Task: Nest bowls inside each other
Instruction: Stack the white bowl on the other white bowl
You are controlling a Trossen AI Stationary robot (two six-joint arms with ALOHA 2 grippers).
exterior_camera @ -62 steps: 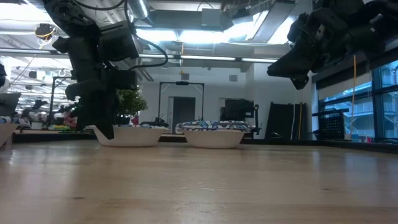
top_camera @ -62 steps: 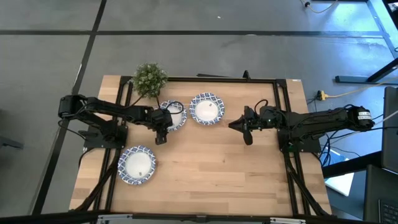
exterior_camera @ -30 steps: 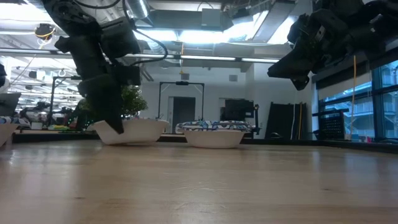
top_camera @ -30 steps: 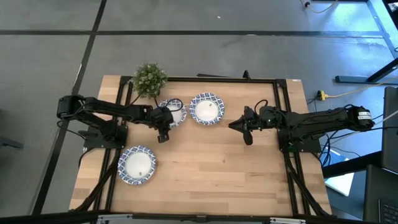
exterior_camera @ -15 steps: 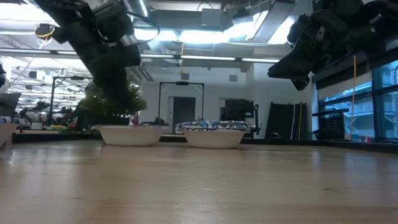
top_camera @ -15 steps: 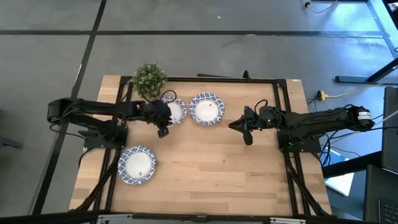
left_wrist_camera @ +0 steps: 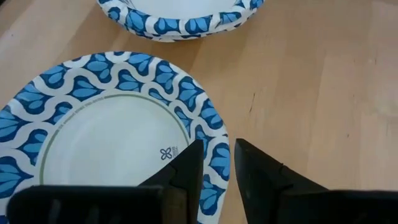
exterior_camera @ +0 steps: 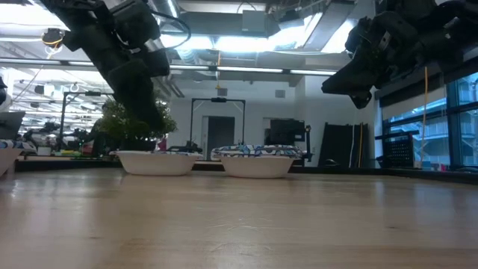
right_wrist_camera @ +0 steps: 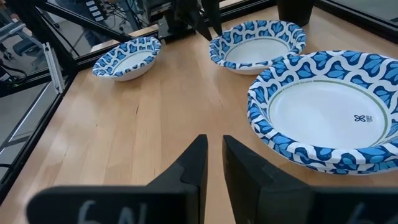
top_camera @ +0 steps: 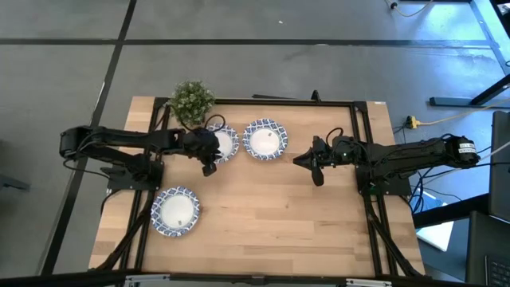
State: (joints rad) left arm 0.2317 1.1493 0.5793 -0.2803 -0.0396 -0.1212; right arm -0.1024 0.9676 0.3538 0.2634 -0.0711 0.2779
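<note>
Three blue-and-white rimmed bowls rest flat on the table. One sits beside the plant [top_camera: 221,142] [left_wrist_camera: 112,155]. A second sits at its right [top_camera: 264,139] [right_wrist_camera: 323,118]. A third lies near the left front [top_camera: 176,211] [right_wrist_camera: 127,59]. My left gripper [top_camera: 209,166] [left_wrist_camera: 219,146] hangs above the near rim of the first bowl [exterior_camera: 157,162], clear of it, with a narrow gap between its fingers. My right gripper [top_camera: 303,162] [right_wrist_camera: 215,140] is shut and hovers to the right of the second bowl, well above the table [exterior_camera: 358,97].
A small green potted plant [top_camera: 192,102] stands at the far left, just behind the first bowl. A black frame [top_camera: 358,143] runs round the tabletop. Bare wood [top_camera: 271,215] fills the middle and near right of the table.
My left gripper has come off the first bowl's rim and risen above it. That bowl, tilted up on one side a second ago, now sits flat on the table beside the plant. My right arm has kept still.
</note>
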